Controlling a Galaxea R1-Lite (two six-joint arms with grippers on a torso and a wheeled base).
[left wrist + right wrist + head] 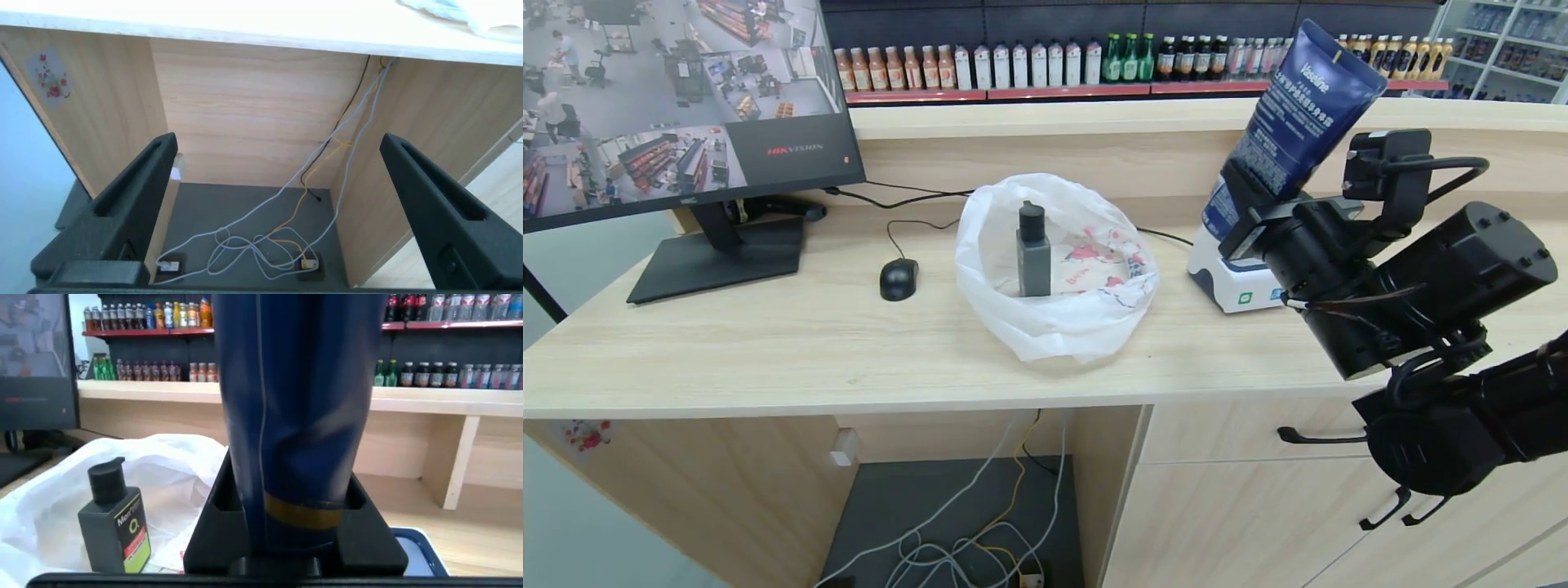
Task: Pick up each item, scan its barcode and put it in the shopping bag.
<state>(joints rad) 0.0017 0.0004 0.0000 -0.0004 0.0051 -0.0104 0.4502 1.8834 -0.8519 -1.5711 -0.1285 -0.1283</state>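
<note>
My right gripper (1258,216) pinches the soft dark-blue plastic squeeze tube (1298,106) low near its cap end, tilted above the white barcode scanner (1232,286); light and squashy, I judge that stiffer shoulder the safest hold.

- A long counter of pale wood-grain laminate (768,343) runs across the scene, with a raised ledge of the same wood (1013,118) along its far edge.
- A black flat monitor on a square black stand (686,106) sits at the counter's left end, with a black computer mouse (898,279) near it.
- Under the counter, an open recess with a dark grey floor panel (890,498) holds loose white and yellow cables (964,555).
- Right of the recess are wooden drawer fronts with a black bar handle (1319,439).
- Behind the counter, a red-edged shelf (1054,92) carries a row of bottles against a dark wall (1013,24).
</note>
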